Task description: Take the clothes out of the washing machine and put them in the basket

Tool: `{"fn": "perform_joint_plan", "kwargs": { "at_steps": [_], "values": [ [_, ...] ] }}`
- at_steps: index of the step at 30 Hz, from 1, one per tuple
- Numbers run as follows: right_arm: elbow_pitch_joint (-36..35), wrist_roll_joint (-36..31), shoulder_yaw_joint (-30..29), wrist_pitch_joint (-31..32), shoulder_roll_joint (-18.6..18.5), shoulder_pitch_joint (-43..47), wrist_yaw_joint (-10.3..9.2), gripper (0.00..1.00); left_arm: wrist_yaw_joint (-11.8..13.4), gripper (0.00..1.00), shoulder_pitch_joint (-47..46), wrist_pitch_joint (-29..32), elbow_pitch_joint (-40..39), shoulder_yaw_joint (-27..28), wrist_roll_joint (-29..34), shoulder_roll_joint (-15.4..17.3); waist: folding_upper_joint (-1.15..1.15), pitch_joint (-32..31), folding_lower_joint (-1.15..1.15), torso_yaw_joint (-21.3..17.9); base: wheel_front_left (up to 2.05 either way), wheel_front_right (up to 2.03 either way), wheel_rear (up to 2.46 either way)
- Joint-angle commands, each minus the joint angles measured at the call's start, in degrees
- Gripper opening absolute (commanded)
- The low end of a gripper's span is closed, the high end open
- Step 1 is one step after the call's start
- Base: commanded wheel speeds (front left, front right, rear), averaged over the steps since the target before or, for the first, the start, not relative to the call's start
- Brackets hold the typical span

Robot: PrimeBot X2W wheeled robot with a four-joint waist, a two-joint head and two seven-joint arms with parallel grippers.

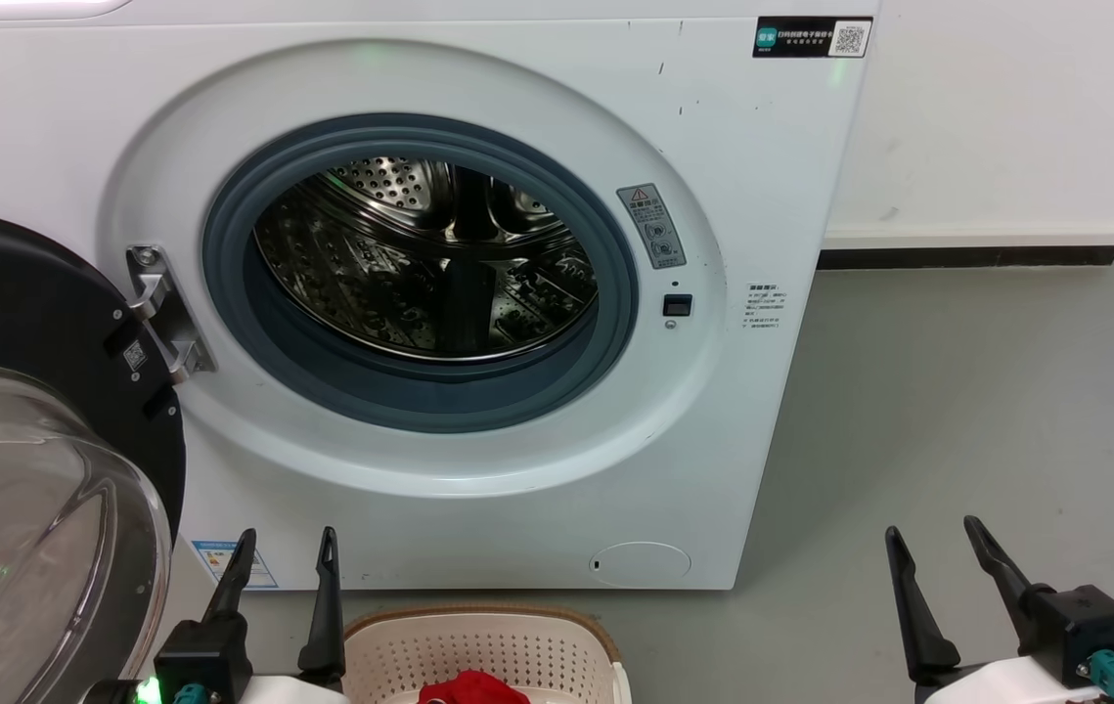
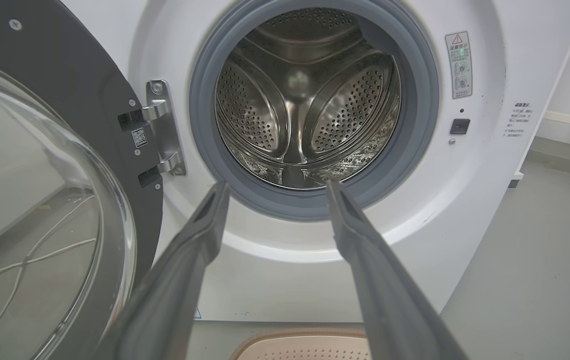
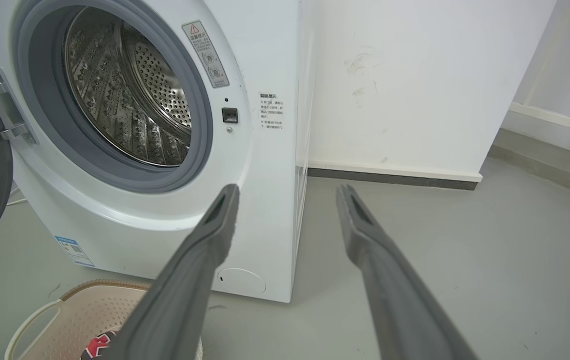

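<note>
Washing machine (image 1: 762, 411): stands on the grey floor (image 1: 958, 411) against a white wall, its porthole wide open with a grey rubber rim all round.
Door (image 1: 19, 293): hangs out to the robot's left on a metal hinge, its glass bulge facing the room.
Drum (image 1: 400, 264): shiny perforated steel, its ribs and back wall in plain sight through the porthole.
Basket (image 1: 478, 645): on the floor just in front of the machine, below the porthole, between the two arms and nearer the left one.
Clothes (image 1: 473, 689): a red bundle lies inside the basket, near its closer edge. From the right wrist view a patch of white and black print shows on it.
Left claw (image 1: 288, 536): released, fingers spread and holding nothing. It hovers just beside the basket's left rim and points at the lower part of the porthole.
Right claw (image 1: 933, 528): released as well, fingers apart with nothing between them, well off to the right of the machine, above the floor.
</note>
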Motion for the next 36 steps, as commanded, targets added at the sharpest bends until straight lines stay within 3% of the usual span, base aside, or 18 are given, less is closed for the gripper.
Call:
{"fn": "perform_joint_plan", "kwargs": {
  "at_steps": [1,2,5,36],
  "values": [
    [0.22,0.48,0.1,-0.18,-0.02,0.79,-0.03,1.0,0.28,1.0,-0.44,-0.27,-0.16,-0.02,-0.12,0.14,0.0,-0.02,0.0,0.03,0.0,0.0,0.0],
    [0.21,0.18,0.06,-0.01,-0.01,0.02,0.01,0.0,0.01,0.0,0.0,-0.19,-0.01,0.01,-0.11,0.05,0.0,-0.03,0.0,0.03,0.0,0.0,0.0],
    [1.44,0.63,0.25,-0.06,0.02,0.23,0.01,0.0,-0.14,0.0,0.4,0.12,1.47,0.17,-0.52,-0.14,0.0,-0.01,0.0,0.03,0.0,0.0,0.0],
    [7.49,36.22,-0.21,1.53,-1.61,-5.71,0.0,0.0,-3.33,0.0,-4.37,7.3,4.28,3.49,-32.53,-1.32,0.0,1.2,0.0,0.23,0.0,0.0,0.0]
  ]
}}
